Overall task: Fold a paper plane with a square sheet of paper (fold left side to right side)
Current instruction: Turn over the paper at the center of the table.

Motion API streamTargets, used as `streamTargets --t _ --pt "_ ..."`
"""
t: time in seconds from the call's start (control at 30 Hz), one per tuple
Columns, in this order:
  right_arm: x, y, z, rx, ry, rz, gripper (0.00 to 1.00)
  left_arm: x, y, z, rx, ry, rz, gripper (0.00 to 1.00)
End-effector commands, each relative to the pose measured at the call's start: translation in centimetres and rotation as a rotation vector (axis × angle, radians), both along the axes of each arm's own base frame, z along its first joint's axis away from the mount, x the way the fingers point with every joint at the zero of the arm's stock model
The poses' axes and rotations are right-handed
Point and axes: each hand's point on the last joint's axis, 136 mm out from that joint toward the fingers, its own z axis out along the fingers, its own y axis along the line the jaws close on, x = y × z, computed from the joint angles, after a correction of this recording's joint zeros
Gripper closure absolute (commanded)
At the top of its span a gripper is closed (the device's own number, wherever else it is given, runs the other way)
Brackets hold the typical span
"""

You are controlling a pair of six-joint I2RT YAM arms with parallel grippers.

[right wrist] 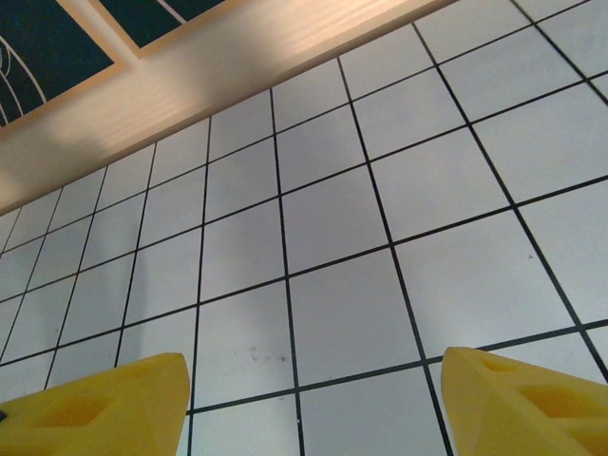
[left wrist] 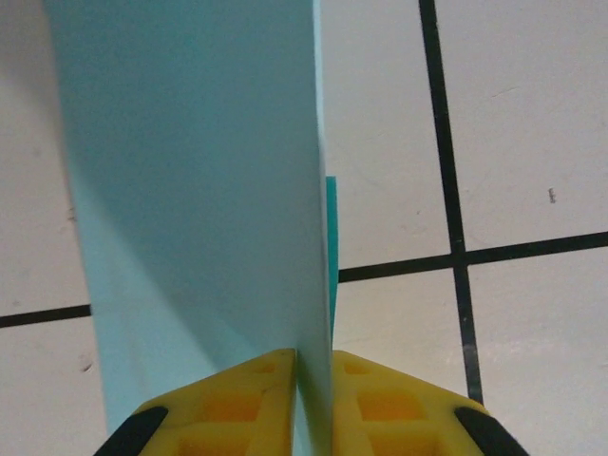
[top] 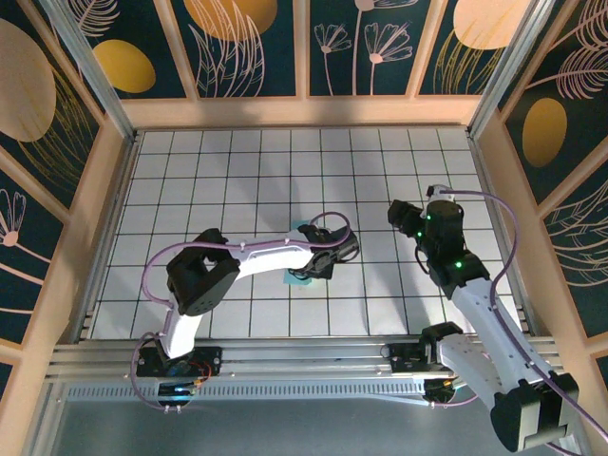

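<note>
Mid-fold imo: left claw [left wrist: 313,366], nearly shut, pinches the raised side of the paper [left wrist: 190,190] mid-table [top: 237,171], right claw [right wrist: 313,366] wide open & empty; next prob lay it rightward, edges lined up.

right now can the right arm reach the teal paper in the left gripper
Probably yes: bare tiles lie between the open right gripper and the light teal-blue paper, though the left gripper crowds it.
</note>
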Motion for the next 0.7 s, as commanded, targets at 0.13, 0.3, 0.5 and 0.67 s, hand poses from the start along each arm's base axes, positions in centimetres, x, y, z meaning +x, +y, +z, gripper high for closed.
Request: streamTargets --t 0.13,0.3,0.5,0.67 --pt "0.4 1.6 -2.2 0.065 0.086 0.106 0.28 0.8 -3.8 0.9 -0.148 0.032 -0.049 0.69" --pt "0.5 2.1 -3.8 0.124 0.167 0.155 0.28 2.2 -6.5 3.8 -0.403 0.043 -0.059 0.54" --pt "0.2 3.7 -5.0 0.201 0.235 0.233 0.31 4.7 -6.1 8.1 -0.657 -0.025 -0.062 0.48" --pt "-0.2 6.7 -5.5 0.359 0.284 0.34 0.53 6.6 -2.9 11.9 -0.759 -0.143 -0.039 0.46"
